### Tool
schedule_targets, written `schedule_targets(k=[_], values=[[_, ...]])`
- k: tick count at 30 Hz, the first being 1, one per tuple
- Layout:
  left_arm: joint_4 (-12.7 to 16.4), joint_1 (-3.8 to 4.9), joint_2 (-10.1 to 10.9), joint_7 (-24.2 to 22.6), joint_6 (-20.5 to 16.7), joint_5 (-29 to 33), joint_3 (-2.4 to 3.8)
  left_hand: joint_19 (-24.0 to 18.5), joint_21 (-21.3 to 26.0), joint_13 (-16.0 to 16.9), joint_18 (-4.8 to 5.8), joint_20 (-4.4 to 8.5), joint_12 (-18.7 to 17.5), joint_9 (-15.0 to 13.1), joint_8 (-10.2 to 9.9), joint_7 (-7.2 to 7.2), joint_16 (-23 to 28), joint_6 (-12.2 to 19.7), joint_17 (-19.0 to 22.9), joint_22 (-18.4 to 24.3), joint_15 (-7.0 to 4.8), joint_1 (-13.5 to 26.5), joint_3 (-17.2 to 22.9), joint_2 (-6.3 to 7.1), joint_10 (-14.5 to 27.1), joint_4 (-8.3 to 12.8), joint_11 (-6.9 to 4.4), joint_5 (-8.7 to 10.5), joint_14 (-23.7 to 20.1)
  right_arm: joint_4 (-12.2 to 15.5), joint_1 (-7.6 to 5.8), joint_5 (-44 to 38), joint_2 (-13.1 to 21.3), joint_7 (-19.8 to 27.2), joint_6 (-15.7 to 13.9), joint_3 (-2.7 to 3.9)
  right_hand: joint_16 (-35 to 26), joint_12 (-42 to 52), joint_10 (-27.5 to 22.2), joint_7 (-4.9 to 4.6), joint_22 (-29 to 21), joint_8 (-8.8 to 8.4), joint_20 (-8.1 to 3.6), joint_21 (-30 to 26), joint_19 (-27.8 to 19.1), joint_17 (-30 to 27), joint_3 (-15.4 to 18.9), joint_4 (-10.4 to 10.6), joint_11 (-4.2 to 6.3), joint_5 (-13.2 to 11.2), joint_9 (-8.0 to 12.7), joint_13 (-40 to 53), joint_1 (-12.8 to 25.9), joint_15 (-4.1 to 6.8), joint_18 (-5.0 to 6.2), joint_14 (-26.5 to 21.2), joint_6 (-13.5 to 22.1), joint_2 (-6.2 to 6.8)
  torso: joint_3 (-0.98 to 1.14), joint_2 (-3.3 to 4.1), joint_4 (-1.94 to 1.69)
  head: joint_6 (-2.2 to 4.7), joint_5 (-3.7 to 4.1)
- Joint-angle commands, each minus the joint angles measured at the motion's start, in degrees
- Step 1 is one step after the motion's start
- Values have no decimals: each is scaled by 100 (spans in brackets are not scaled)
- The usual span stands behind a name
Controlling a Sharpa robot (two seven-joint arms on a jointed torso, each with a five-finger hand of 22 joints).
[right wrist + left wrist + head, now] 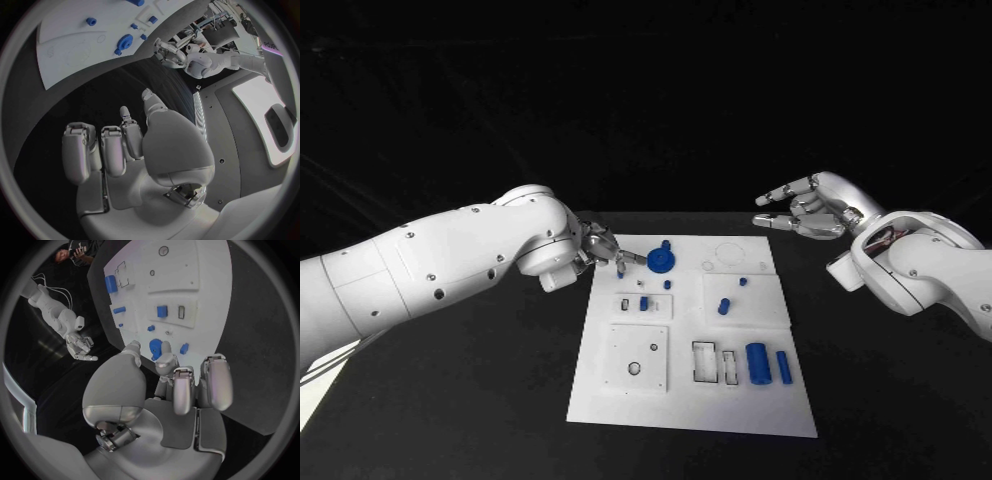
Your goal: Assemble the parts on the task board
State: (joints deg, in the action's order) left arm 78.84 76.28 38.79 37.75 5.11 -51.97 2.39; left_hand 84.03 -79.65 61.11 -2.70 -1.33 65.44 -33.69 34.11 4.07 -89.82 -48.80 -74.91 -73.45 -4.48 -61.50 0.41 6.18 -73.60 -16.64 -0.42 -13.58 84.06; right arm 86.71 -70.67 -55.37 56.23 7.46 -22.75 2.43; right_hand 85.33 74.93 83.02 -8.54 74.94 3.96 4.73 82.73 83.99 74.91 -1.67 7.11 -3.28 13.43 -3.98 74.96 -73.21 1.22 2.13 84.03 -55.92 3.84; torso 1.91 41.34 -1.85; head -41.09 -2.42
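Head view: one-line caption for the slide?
Left hand at the task board's far-left corner near the blue gear; right hand hovers empty beyond it.

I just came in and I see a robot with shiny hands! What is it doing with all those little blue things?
The robot is putting small blue parts together on a white task board in the middle of a black table. Its left hand reaches over the board's far corner, fingers next to a blue gear; whether it touches the gear is unclear. Its right hand hangs in the air off the board, holding nothing. Other pieces, like a big blue cylinder, lie on the board.
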Motion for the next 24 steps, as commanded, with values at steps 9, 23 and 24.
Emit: schedule_targets(k=[9, 23, 24], values=[[-1424, 256, -700, -373, 942, -1065, -15, 112, -7, 91, -62, -63, 137, 155, -52, -32, -18, -130, -1509, -79, 31, -177, -315, -71, -80, -14, -5, 356, 594, -50, 21, 4, -71, -2, 92, -9, -24, -10, -36, 19, 53, 0, 15, -31, -37, 604, 46, -5, -6, 20, -7, 590, 20, -18, 98, 393, -16, -30, -9, 15, 9, 96, -63], [-2368, 218, -1291, -538, 1413, -1342, -252, 172, -104, 311, -31, -36, 362, 217, -2, -89, -18, -334, -1509, -239, -3, -193, -475, -239, -247, -14, -51, 735, 594, -83, 30, 6, -117, -20, 152, -10, -22, -6, -34, 19, 54, 0, 14, -31, -36, 607, 48, -2, -5, 23, -7, 591, 20, -18, 98, 394, -16, -36, -27, 40, 9, 45, -70], [-2389, 208, -1311, -540, 1431, -1344, -264, 175, -111, 325, -29, -35, 375, 217, 0, -91, -18, -339, -1509, -249, -4, -193, -477, -245, -257, -14, -52, 735, 594, -87, 31, 6, -120, -21, 153, -10, -22, -6, -34, 19, 54, 0, 14, -31, -36, 607, 48, -2, -5, 23, -7, 591, 20, -18, 98, 394, -16, -36, -24, 35, 8, 38, -68]])
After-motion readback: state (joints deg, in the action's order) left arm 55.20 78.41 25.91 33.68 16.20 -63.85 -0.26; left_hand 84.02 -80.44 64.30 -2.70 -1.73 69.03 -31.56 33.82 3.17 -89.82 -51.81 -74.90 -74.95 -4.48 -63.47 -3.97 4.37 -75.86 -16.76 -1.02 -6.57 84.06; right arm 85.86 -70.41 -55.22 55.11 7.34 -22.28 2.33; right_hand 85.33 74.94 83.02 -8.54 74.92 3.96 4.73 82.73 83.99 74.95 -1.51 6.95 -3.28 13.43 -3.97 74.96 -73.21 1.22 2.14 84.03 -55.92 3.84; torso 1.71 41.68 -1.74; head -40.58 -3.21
